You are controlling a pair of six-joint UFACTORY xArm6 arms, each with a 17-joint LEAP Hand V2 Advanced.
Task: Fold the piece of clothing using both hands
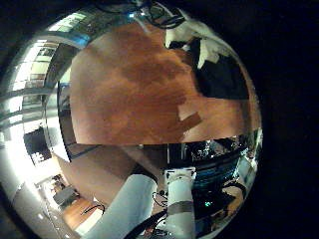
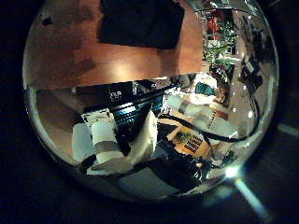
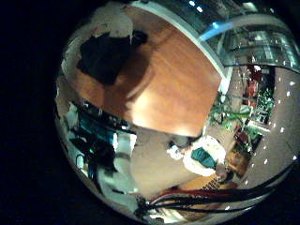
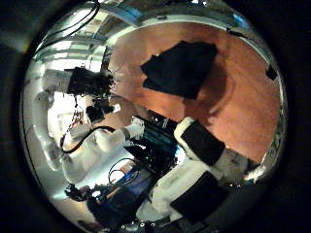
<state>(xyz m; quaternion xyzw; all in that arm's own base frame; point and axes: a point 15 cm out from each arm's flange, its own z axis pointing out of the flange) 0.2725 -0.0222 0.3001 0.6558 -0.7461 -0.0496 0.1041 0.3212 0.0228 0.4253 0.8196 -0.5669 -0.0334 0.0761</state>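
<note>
- We see a dark garment [image 4: 180, 68] lying bunched on the wooden tabletop [image 4: 243, 97], well in from the tabletop's edges.
- In the right little finger side palm view the same garment [image 3: 106, 54] lies on the tabletop [image 3: 173, 80] with nothing touching it.
- The left hand [image 4: 92, 84] hangs above the tabletop, apart from the garment, holding nothing; how far its fingers are spread we cannot tell.
- Of the right hand [image 4: 199, 141] only white and black parts show; we cannot tell its state.
</note>
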